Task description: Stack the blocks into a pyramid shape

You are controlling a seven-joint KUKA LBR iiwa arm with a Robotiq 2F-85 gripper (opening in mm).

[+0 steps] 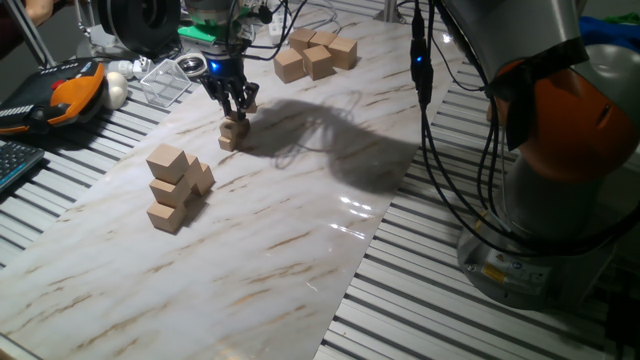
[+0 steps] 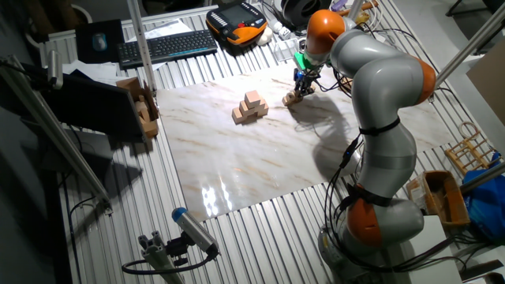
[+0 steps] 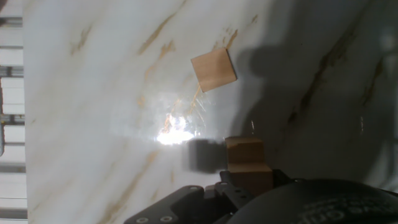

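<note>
**Blocks lie just under the gripper, one cube gripped**

Blocks [image 1: 233, 134] of the smallest kind sit on the marble board [image 1: 300, 250], directly below the gripper [image 1: 238, 103], two of them touching each other. The fingers point down and stand narrow, with only a small gap between them. In the hand view one tiny cube [image 3: 247, 163] is right at the fingertips, and in one fixed view a tan piece shows beside the fingers. The fingers really press on it and hold it between them. A second tiny cube [image 3: 213, 70] lies flat on the board, apart from the first one, farther ahead of the fingers in that view.

The arm [image 2: 379, 79] rises from its base beside the board, bends over at its grey elbow and reaches across to the far part of the board, with the hand nearly vertical.

A pile of bigger cubes [image 1: 175, 190] stands on the board, near the gripper but well apart from the blocks under it. A group of cubes [image 1: 315, 55] lies beyond the gripper, near the far edge of the board. The marble between the gripper and the pile is bare, and the near half of the board is bare too. The board lies on a slatted table [image 1: 420, 300].
</note>
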